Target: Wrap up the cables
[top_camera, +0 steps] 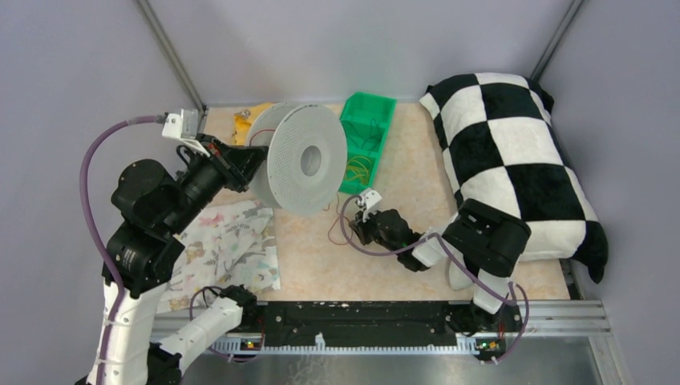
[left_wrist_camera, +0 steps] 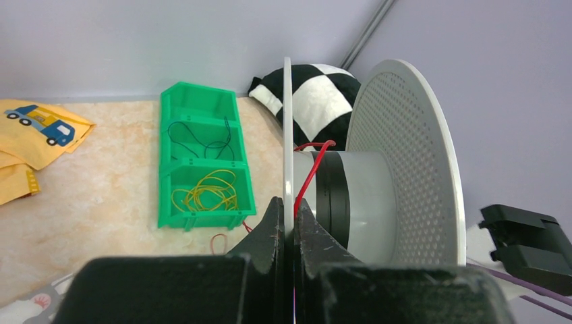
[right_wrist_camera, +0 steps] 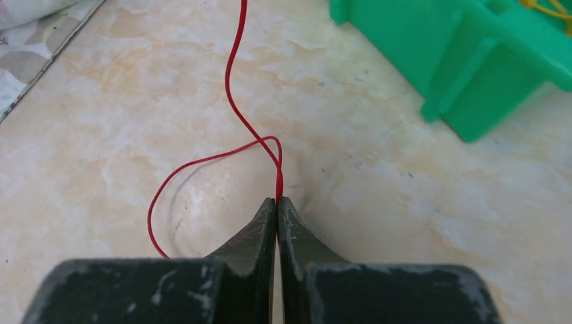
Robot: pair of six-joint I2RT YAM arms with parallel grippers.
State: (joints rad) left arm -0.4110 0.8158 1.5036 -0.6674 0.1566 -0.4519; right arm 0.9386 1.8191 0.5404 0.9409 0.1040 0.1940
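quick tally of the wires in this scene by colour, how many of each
thin red wire, running onto the grey round perforated spool: 1
yellow wire bundle, in the green plastic bin: 1
thin black wire tangle, same bin, next compartment: 1
total: 3

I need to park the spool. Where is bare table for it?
Bare table lies between the green bin and the checkered pillow, and along the front edge right of the patterned cloth. Crowded: the left, with cloth and spool; the red wire loops mid-table.
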